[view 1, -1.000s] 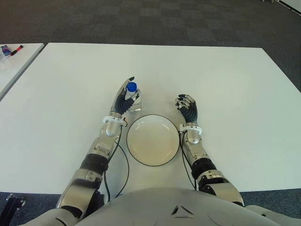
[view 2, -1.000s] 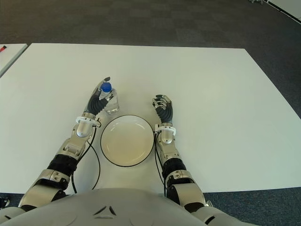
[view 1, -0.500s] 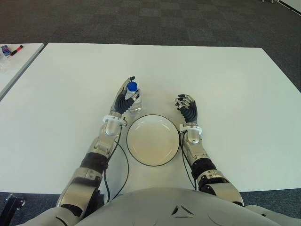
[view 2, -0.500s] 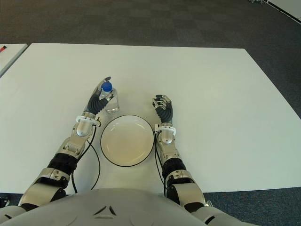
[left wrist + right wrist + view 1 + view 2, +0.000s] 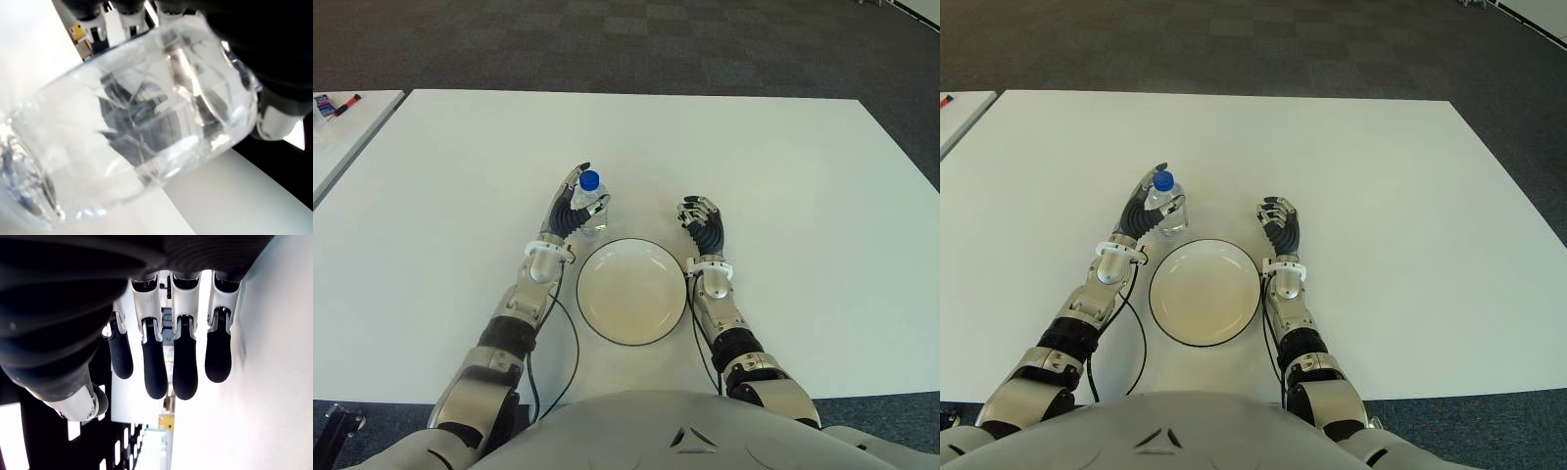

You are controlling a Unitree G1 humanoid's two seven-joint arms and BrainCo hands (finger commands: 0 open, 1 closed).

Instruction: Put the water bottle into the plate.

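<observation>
With the left robot hand [image 5: 570, 214] open around the water bottle [image 5: 590, 204], the grasp is not yet made; next, grasp, lift and carry it sideways to the plate [image 5: 631, 291] just beside that hand, while the right robot hand [image 5: 704, 227], fingers loosely curled on nothing, shows across the plate.

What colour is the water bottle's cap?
Blue, on the water bottle at the left hand; clearest in the left eye view.
</observation>
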